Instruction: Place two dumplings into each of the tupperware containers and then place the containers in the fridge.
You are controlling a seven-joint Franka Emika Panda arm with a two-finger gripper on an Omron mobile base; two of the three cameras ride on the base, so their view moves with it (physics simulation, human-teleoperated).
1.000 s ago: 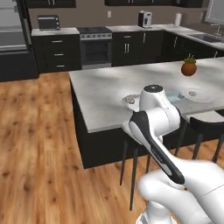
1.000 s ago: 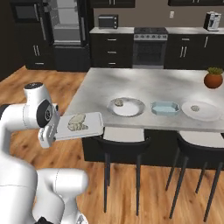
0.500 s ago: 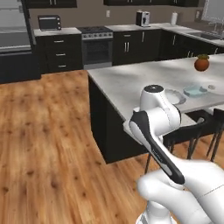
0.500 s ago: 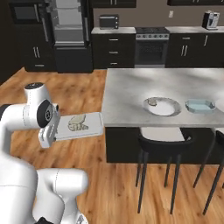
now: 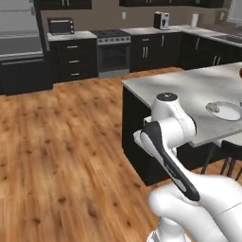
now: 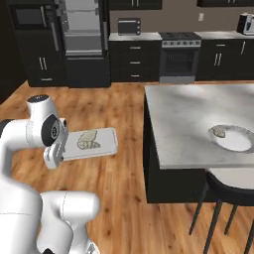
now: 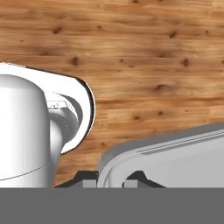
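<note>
The tall black fridge stands open at the far wall, its pale grey shelves showing. Right of it, nearer, the grey stone worktop carries a round white plate with one pleated dumpling. Left of the worktop, above the wood floor, the fingers are clamped on a flat rounded-corner tupperware container holding dumplings.

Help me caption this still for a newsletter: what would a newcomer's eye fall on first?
First, the tupperware container with dumplings inside, held out level above the wooden floor by the shut gripper at its edge. Next, the grey island counter on the right, with a white plate carrying one more dumpling. At the back left stands the fridge, open.
</note>
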